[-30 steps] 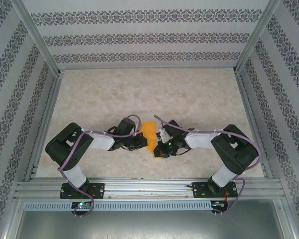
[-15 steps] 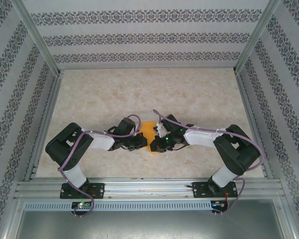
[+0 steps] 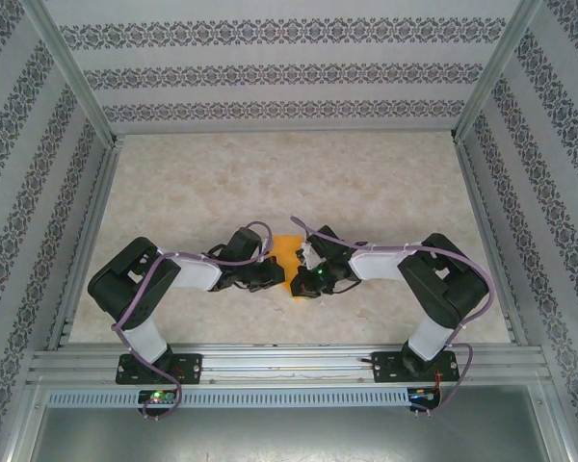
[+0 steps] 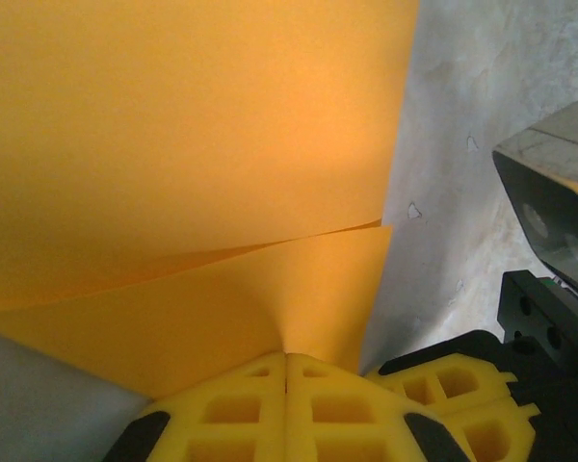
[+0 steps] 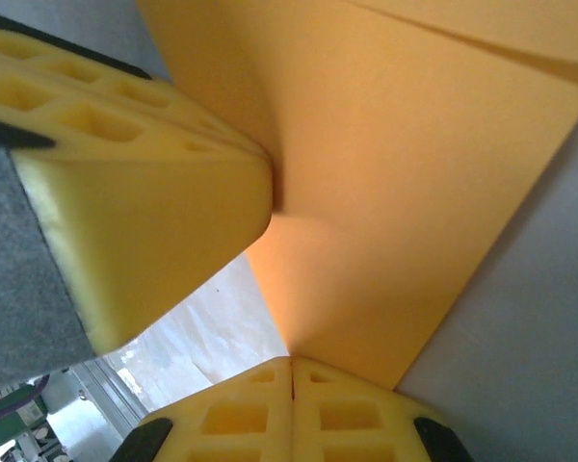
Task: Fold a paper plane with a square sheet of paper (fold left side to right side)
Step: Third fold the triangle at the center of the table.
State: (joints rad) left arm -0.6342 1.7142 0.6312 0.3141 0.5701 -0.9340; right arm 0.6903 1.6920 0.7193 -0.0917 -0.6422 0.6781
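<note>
Item: left gripper (image 4: 287, 358), yellow jaws closed tight on the near edge of the square sheet of paper (image 4: 193, 144). Item: right gripper (image 5: 291, 361), jaws likewise pinched shut on the same sheet, set just beside the left gripper. The orange sheet is held between the two arms, towards the front of the marbled table (image 3: 270, 183). It is doubled over, and one layer is seen lifted off the other along a curved edge. Step judged: the left-to-right fold is in hand, the crease not yet pressed flat. Next move judged to call for the edges to be matched and the layers laid down without slipping.
</note>
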